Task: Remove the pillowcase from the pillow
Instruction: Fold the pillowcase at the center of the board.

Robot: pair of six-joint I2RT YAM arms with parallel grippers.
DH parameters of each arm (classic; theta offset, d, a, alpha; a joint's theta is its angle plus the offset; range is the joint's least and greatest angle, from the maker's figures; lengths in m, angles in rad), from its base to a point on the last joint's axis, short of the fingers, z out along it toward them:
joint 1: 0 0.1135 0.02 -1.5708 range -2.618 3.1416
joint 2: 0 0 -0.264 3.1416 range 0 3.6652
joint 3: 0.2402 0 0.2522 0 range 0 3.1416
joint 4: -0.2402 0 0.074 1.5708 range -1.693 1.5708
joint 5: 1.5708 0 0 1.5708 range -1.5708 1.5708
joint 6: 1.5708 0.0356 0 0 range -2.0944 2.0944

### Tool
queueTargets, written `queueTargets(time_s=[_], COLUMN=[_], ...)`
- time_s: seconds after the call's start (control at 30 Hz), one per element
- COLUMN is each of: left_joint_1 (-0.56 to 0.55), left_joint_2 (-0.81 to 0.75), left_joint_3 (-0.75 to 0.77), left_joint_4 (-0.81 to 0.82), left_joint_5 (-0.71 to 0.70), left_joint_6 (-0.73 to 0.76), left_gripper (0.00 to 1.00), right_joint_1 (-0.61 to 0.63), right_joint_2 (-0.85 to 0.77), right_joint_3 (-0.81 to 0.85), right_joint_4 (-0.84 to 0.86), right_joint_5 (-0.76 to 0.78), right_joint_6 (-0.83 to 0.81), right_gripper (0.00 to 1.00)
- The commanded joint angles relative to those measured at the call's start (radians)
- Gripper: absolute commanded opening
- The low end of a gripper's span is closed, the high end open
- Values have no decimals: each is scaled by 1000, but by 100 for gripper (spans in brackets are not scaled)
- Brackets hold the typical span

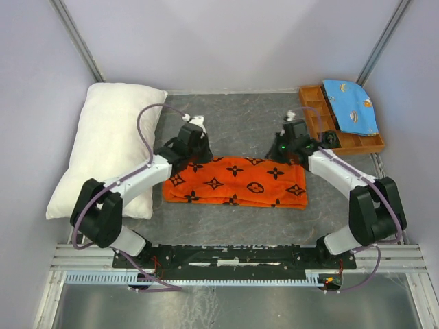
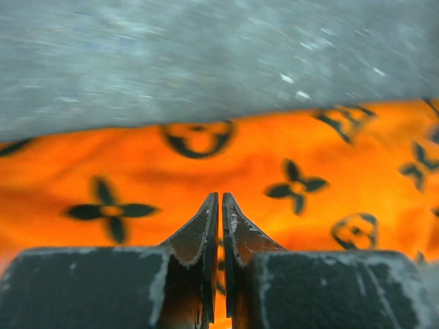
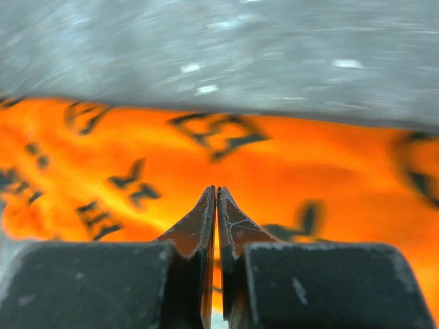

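The orange pillowcase [image 1: 236, 181] with black motifs lies flat and folded on the grey table, apart from the pillow. The white pillow [image 1: 110, 147] lies bare along the left wall. My left gripper [image 1: 197, 152] is at the pillowcase's far edge left of the middle, my right gripper [image 1: 288, 152] at its far edge right of the middle. In the left wrist view the left gripper [image 2: 220, 195] hovers just over the pillowcase [image 2: 206, 164], jaws drawn together to a hairline slit with no cloth seen between them. The right gripper [image 3: 216, 188] stands the same way over the pillowcase [image 3: 302, 164].
A brown compartment tray [image 1: 312, 103] sits at the back right with a light-blue patterned cloth [image 1: 351, 106] draped over it. Pale walls close in the table on three sides. Bare grey tabletop [image 2: 206, 55] runs beyond the pillowcase's far edge.
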Motion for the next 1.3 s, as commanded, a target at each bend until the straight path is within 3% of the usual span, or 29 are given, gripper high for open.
queueTargets(time_s=[0.0,0.13,0.3,0.57,0.73,0.83,0.9,1.0,1.13,1.27], left_joint_1=[-41,-40,21,324,397,371,293,142,62,19], left_joint_2=[11,52,49,-70,-124,-186,-230,-239,-178,-107], left_joint_3=[-93,-177,-252,-398,-408,-380,-337,-263,-263,-314], left_joint_4=[204,331,250,98,46,72,77,84,218,295], left_joint_5=[178,226,98,83,87,124,99,90,242,277], left_joint_6=[-109,-173,-131,-146,-197,-178,-143,-97,-143,-191], left_gripper=[10,8,4,3,3,3,8,8,3,3], right_joint_1=[192,258,164,-148,-268,-249,-193,-52,136,239], right_joint_2=[38,170,299,122,21,-37,-79,-98,-40,56], right_joint_3=[84,77,-12,-166,-198,-159,-118,-42,20,19], right_joint_4=[108,228,402,203,147,137,125,103,158,208], right_joint_5=[-32,-154,-300,-225,-191,-219,-207,-172,-209,-228], right_joint_6=[72,186,286,133,96,60,34,3,43,95], right_gripper=[10,10,9,10,11,17,25,36,45,58])
